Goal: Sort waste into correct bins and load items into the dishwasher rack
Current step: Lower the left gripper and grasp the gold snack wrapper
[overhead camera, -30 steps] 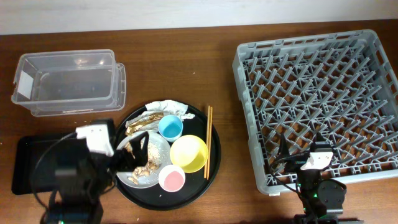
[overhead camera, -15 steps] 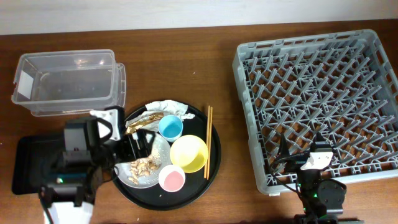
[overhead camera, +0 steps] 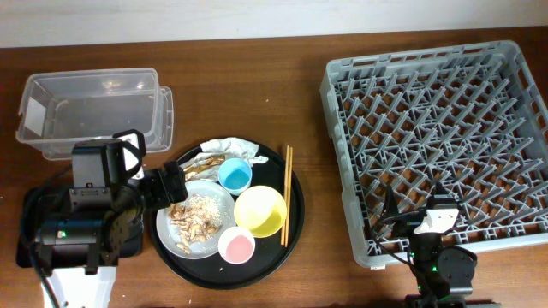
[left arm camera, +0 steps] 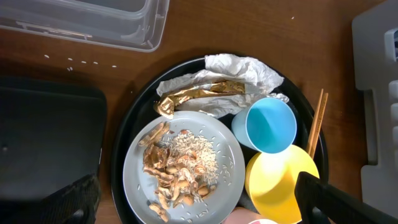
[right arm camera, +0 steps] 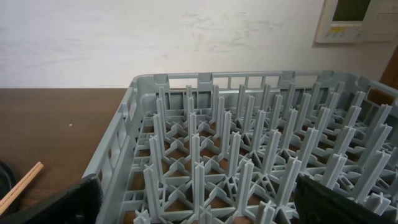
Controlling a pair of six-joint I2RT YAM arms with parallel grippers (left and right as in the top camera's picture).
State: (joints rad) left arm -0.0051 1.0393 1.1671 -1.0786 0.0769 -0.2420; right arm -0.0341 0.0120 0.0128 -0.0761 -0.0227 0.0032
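Overhead, your left end effector (overhead camera: 174, 185) sits at the left edge of the grey plate (overhead camera: 214, 201), which carries the food scraps (overhead camera: 193, 220) on the round black tray (overhead camera: 271, 251). The napkin (overhead camera: 236, 148) and wrapper (overhead camera: 202, 162) lie at that tray's top. The blue bowl (overhead camera: 234, 174), yellow bowl (overhead camera: 259, 210) and pink bowl (overhead camera: 236, 245) run down the plate's right side, with the chopsticks (overhead camera: 287, 205) beyond them. On the table (overhead camera: 257, 77), the clear box (overhead camera: 90, 111) is upper left, the flat black tray (overhead camera: 30, 214) lower left, and the rack (overhead camera: 437, 128) fills the right. Your right end effector (overhead camera: 419, 221) is at the rack's bottom edge; its jaws look parted, though they are small here.

In the left wrist view, the fingers (left arm camera: 74, 202) stand wide apart in the lower corners, over the plate.

In the right wrist view, the fingers (right arm camera: 56, 205) are likewise spread, facing the rack.
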